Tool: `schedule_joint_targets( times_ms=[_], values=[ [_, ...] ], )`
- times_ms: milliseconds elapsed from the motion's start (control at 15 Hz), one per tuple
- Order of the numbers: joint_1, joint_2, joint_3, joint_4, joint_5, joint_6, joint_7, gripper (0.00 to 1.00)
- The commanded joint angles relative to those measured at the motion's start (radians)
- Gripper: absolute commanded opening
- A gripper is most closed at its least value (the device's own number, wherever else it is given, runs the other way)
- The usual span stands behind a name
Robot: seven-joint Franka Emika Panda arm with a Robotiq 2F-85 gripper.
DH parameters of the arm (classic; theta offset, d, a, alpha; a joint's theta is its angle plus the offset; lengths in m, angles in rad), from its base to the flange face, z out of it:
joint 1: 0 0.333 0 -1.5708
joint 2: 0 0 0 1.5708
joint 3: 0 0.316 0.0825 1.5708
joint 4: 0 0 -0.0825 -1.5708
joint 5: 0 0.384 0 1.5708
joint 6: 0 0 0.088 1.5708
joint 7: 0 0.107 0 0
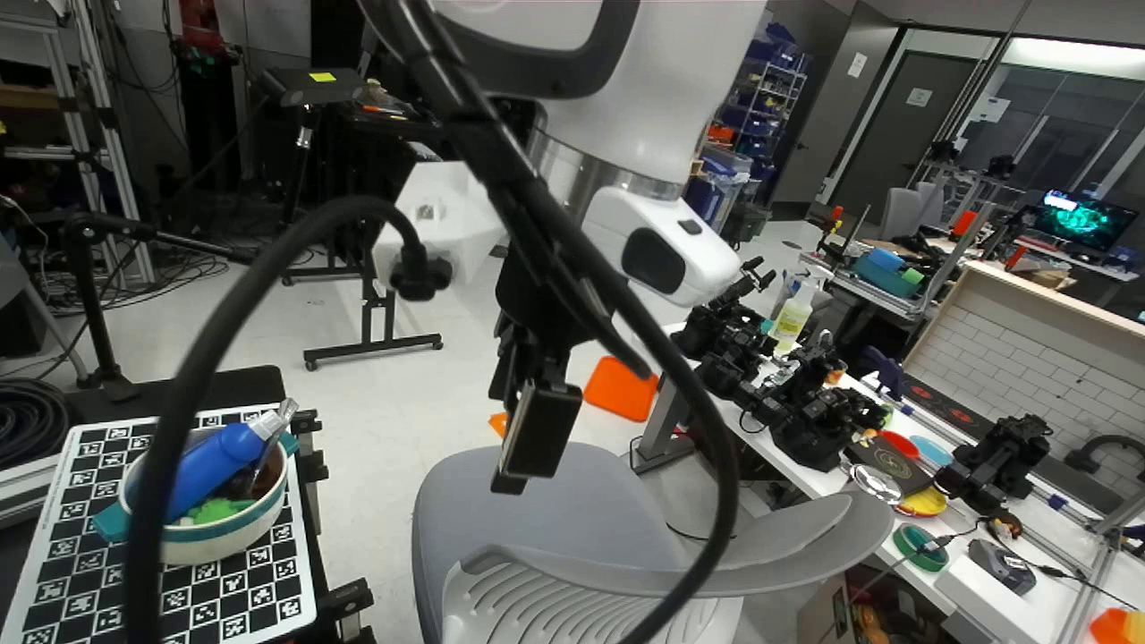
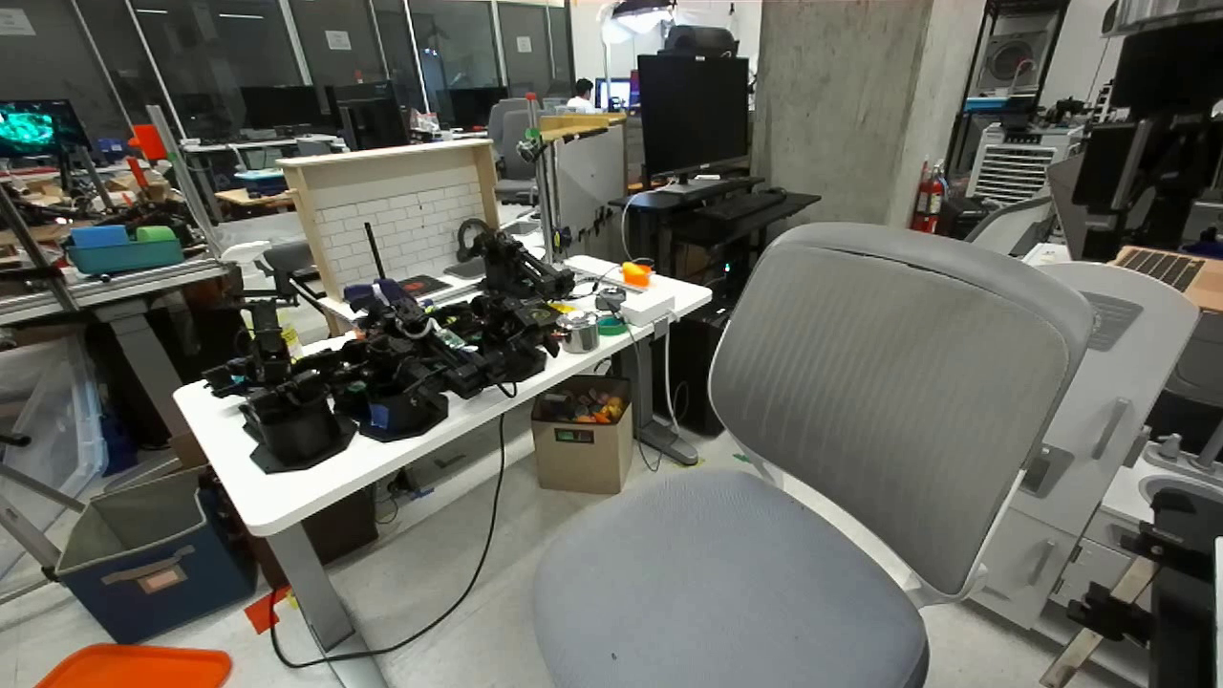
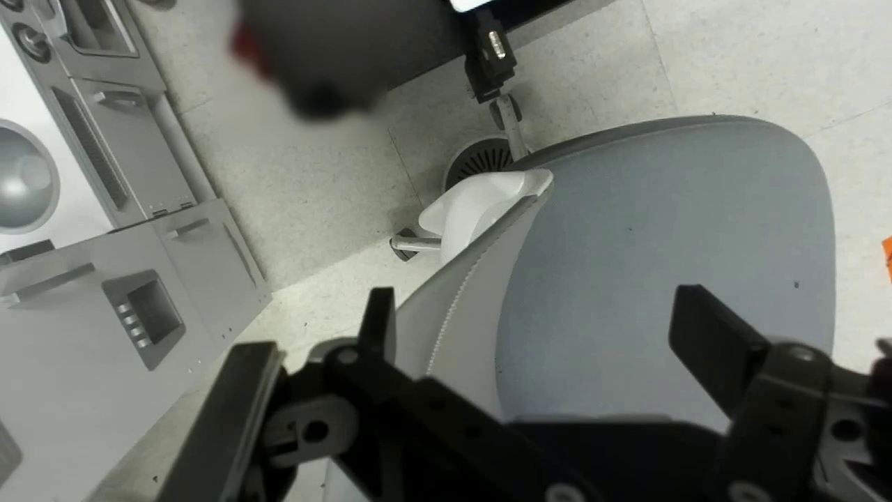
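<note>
Standing below the wide-spread tool [image 3: 536, 317], gray chair [image 3: 662, 244], apart from it

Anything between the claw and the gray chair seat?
In the wrist view, just the backrest, edging in at image left; otherwise the stretch looks bare, the seat in plain sight past the open, empty claw.

The fingers [image 3: 721, 345] look matt; the chair seat [image 2: 726, 583] is textured cloth, the backrest [image 2: 889, 382] ribbed fabric. The column [image 2: 841, 110] is mottled concrete, the tabletop [image 2: 268, 497] smooth, the orange tray [image 2: 139, 667] glossy plastic.
</note>
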Motion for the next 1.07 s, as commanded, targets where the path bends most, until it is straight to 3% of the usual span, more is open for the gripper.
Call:
schedule_joint_targets(
  times_ms=[0,800,867,933,1000],
  values=[
    [-0.030,0.063,-0.037,0.006,-0.003,0.063,-0.063,1.00],
    [-0.049,0.254,-0.036,0.080,0.009,0.263,-0.122,1.00],
    [-0.046,0.258,-0.034,0.082,0.010,0.270,-0.119,0.75],
    [-0.042,0.264,-0.032,0.084,0.005,0.279,-0.113,0.74],
    [-0.039,0.266,-0.030,0.083,0.004,0.287,-0.111,0.65]
  ],
)
